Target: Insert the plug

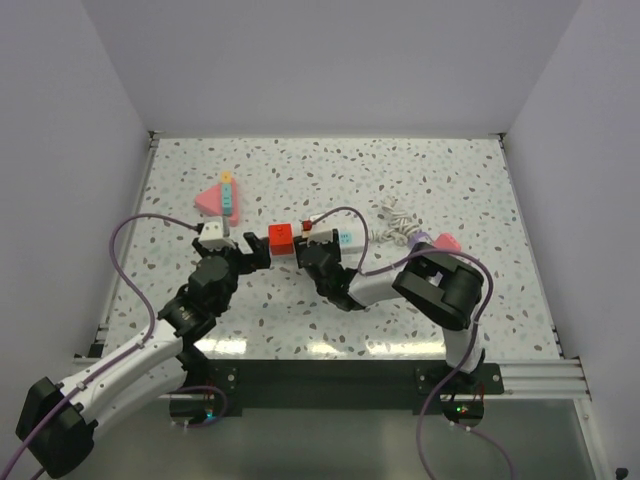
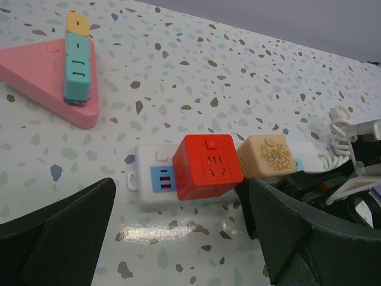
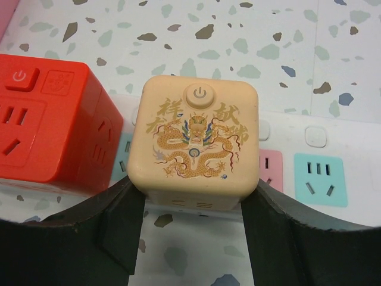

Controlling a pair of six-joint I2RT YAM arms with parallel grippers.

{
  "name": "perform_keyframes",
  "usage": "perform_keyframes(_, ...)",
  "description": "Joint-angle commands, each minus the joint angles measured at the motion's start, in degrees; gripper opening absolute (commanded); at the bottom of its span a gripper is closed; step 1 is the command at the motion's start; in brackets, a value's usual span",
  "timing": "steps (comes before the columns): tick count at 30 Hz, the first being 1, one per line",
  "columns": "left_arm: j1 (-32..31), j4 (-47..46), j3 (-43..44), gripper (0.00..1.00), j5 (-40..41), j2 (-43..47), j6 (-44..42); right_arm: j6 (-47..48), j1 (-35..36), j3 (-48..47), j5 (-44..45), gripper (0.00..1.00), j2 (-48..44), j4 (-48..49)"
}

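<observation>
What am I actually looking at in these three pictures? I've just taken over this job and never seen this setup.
Two robot arms, the left arm and the right arm, are bolted at the near edge of the speckled table. The wide picture looks down from above and behind them. The other two come from wrist cameras, so the dark shapes at the bottom are that arm's own claw. A white power strip lies there with a red cube on it. Farther off, a pink triangle carries a teal block. The right claw grips a beige cube by its sides, beside the red one. The left claw is open and empty.
</observation>
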State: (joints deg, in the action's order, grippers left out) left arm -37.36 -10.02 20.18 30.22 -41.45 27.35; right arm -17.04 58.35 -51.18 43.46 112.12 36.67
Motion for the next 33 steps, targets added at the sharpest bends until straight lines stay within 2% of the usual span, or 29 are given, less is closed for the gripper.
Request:
perform_keyframes(1, 0.45, 0.18, 2.31, 1.00, -0.68, 0.05, -1.34, 4.21, -0.43, -0.15, -4.61, 0.00, 1.62, -11.17)
perform_keyframes(5, 0.45, 0.97, 2.40, 1.00, -2.53, 1.19, -1.34, 3.33, -0.34, 1.86, -7.94, 0.02, -3.12, -11.97)
perform_keyframes(6, 0.45, 1.75, 2.58, 1.00, -3.14, 1.37, -1.25, 3.15, -0.34, 2.48, -9.87, 0.11, -5.83, -12.05)
perform_keyframes(7, 0.45, 2.28, 3.19, 1.00, -3.15, 1.63, -1.08, 3.06, -0.34, 3.27, -11.19, 0.32, -7.33, -11.97)
perform_keyframes(8, 0.45, 2.98, 3.45, 1.00, -2.97, 1.90, -0.64, 3.15, -0.25, 4.58, -12.34, 0.46, -8.83, -11.97)
perform_keyframes(10, 0.45, 5.01, 4.33, 1.00, -2.01, 2.08, -0.20, 3.33, -0.25, 5.91, -15.68, 0.65, -13.66, -12.23)
perform_keyframes(11, 0.45, 5.36, 4.42, 1.00, -2.00, 2.25, -0.11, 3.59, -0.25, 7.48, -16.65, 0.84, -15.59, -12.23)
perform_keyframes(13, 0.45, 5.63, 4.42, 1.00, -2.00, 2.51, -0.11, 4.11, -0.08, 9.16, -18.40, 0.98, -21.13, -12.23)
perform_keyframes(18, 0.45, 6.50, 4.34, 1.00, -1.65, 3.92, -0.20, 5.35, 0.01, 14.61, -19.65, 0.99, -32.82, -14.25)
perform_keyframes(22, 0.45, 7.21, 4.25, 1.00, -1.04, 5.50, 0.07, 4.74, -0.07, 18.21, -16.05, 0.99, -43.53, -17.49)
perform_keyframes(26, 0.36, 7.91, 4.34, 1.00, -0.42, 6.29, 0.24, 4.91, -0.34, 21.20, -4.92, 0.99, -49.61, -21.89)
perform_keyframes(33, 0.36, 8.44, 4.69, 1.00, 0.11, 5.77, -0.02, 2.28, -4.38, 27.53, 3.99, 0.99, -62.35, -27.95)
